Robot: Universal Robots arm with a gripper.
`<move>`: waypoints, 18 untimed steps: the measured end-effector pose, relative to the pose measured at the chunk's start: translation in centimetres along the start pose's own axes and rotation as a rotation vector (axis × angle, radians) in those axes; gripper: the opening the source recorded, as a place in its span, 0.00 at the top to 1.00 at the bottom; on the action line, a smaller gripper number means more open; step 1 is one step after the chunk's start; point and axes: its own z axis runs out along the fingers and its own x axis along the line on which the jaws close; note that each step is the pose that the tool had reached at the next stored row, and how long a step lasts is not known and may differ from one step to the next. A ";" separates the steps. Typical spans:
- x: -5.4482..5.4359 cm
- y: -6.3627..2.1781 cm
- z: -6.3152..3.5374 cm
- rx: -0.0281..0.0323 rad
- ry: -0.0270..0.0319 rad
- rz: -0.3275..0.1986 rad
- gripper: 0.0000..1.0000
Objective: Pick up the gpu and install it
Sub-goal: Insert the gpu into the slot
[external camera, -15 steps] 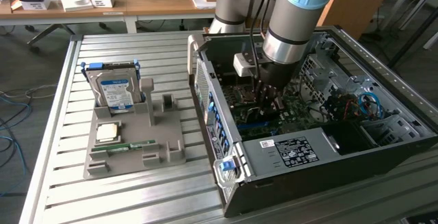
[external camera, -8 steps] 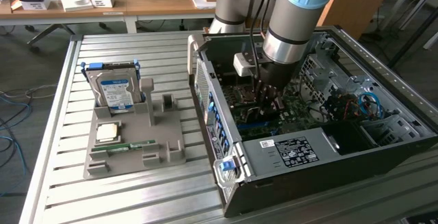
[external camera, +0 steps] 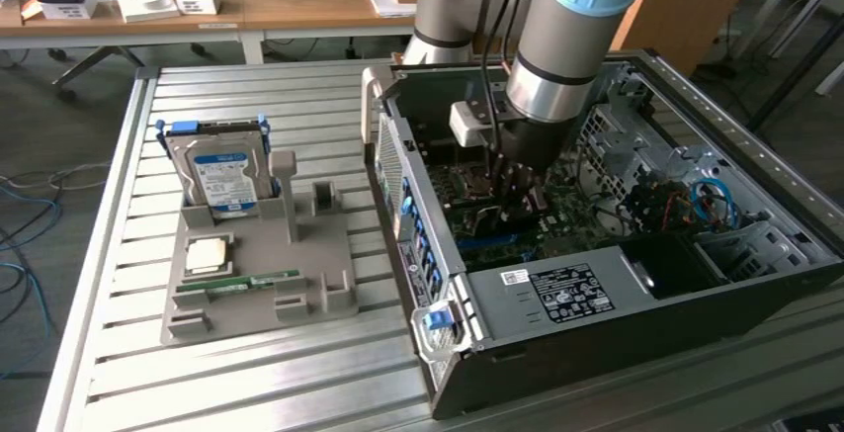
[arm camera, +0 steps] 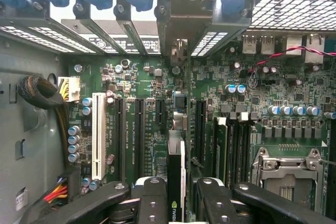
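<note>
Arm (external camera: 560, 46) reaching down into computer case (external camera: 738, 224); fingers (arm camera: 155, 203) clamped on gpu (arm camera: 176, 182) standing edge-on over motherboard (arm camera: 142, 129); card's lower part hidden.

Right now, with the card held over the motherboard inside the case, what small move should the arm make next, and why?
Probably a short, straight push down. The gripper is closed on the gpu, held edge-on above the motherboard, with its bracket end toward the rear slot openings. The card looks roughly in line with a long black slot, though whether it is already seated I cannot tell.
</note>
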 end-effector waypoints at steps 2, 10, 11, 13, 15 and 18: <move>0.0 0.05 0.02 0.0000 0.0000 0.000 0.73; 0.0 0.13 0.15 -0.0001 0.0001 0.000 0.73; 0.0 0.13 0.15 -0.0001 0.0001 0.000 0.73; 0.0 0.15 0.17 0.0000 0.0000 0.000 0.73; 0.0 0.17 0.17 -0.0001 0.0000 0.000 0.73; 0.0 0.18 0.18 0.0000 -0.0001 0.000 0.73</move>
